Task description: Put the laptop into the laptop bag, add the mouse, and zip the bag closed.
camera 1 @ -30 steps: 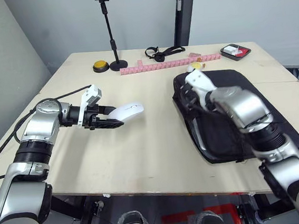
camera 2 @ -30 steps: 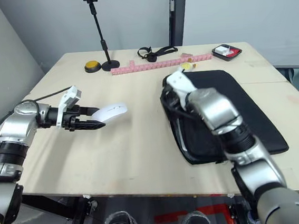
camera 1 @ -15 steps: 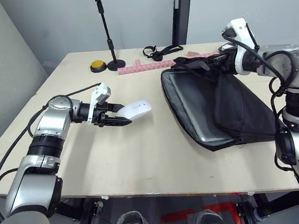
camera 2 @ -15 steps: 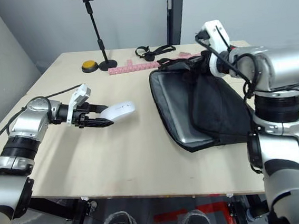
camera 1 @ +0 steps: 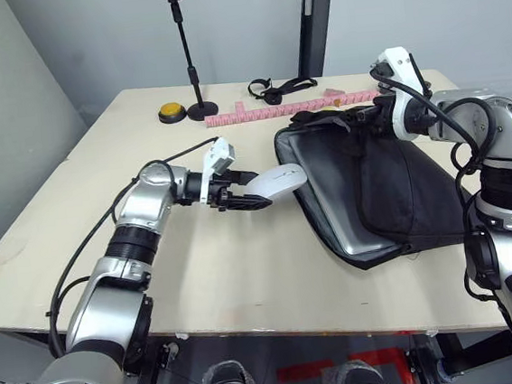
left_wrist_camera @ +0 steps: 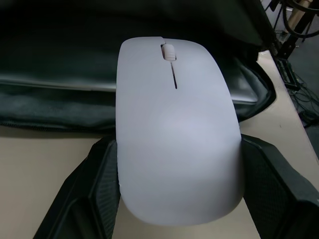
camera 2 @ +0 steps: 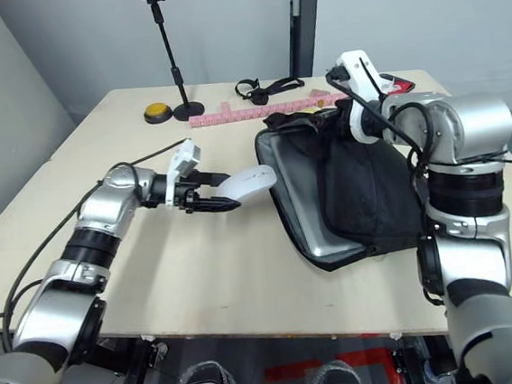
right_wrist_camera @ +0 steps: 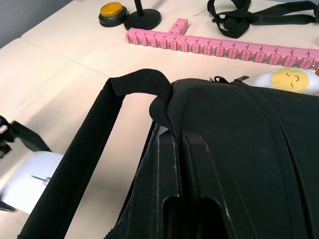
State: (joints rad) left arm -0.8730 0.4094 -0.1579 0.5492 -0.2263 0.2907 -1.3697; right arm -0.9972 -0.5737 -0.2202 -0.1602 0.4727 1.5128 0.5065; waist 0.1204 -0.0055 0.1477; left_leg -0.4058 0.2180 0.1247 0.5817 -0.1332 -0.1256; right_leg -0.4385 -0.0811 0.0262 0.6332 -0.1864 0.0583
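Head views: the left gripper [camera 1: 258, 198] is closed on the white mouse [camera 1: 278, 180], one black finger along each long side, holding it above the table [camera 1: 246, 275] just left of the bag's open mouth. The black laptop bag [camera 1: 392, 188] lies on the right half of the table; its upper flap is lifted by the right gripper [camera 1: 369, 118] at the far edge, the fabric bunched there. Inside, a grey edge of the laptop [camera 1: 357, 248] shows along the near left rim; the rest is covered by the draped flap. At the far side stand a phone stand [camera 1: 189, 53], a yellow button [camera 1: 171, 113], a pink strip of blocks [camera 1: 266, 112] and a black strap [camera 1: 278, 88]. Left wrist view: the mouse [left_wrist_camera: 174, 129] sits clenched between both fingers [left_wrist_camera: 89, 194], scroll wheel pointing toward the bag [left_wrist_camera: 60, 69], whose open interior is dark; a pale band of laptop [left_wrist_camera: 60, 85] is just discernible. Right wrist view: the right gripper's fingers [right_wrist_camera: 167, 169] are pinched on the bag's fabric beside a strap handle [right_wrist_camera: 94, 149]; the fingertips are buried in the fold. A yellow soft toy [right_wrist_camera: 291, 80] peeks past the bag, partly cut off by it.
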